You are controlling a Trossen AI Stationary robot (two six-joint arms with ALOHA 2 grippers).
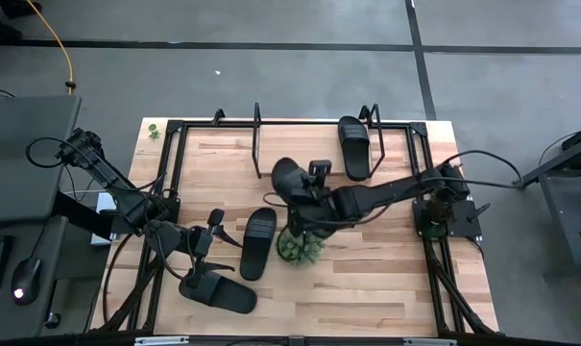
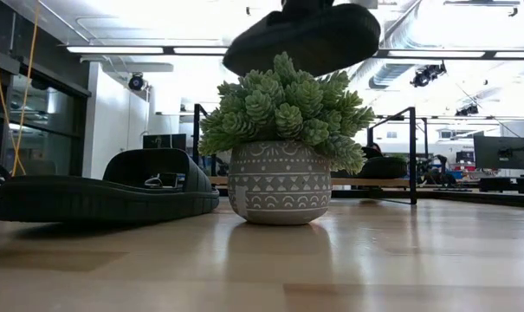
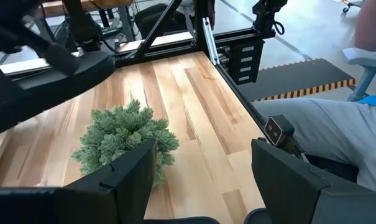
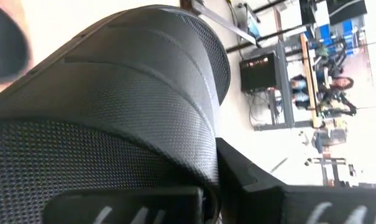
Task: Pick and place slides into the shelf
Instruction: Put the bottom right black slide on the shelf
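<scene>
While the right tool (image 1: 304,192) hangs above the middle of the tabletop (image 1: 386,269), it pinches one black slide (image 1: 288,179) off the surface, just above the green plant (image 1: 301,245); in the low view that slide (image 2: 303,36) floats over the plant in its patterned grey pot (image 2: 279,184); the right wrist view is filled by the ribbed strap (image 4: 113,106) with a dark finger (image 4: 250,180) pressed against it. The left tool (image 1: 211,240) sits over the near left part of the tabletop with its fingers (image 3: 132,171) spread and nothing between them; a second slide (image 1: 257,242) lies flat just beside it, between it and the plant; a third slide (image 1: 219,291) lies close to the near edge, under the left arm. The fourth slide (image 1: 353,146) rests on the shelf (image 1: 223,144) at the far side, towards its right end, between the black hoop frames.
</scene>
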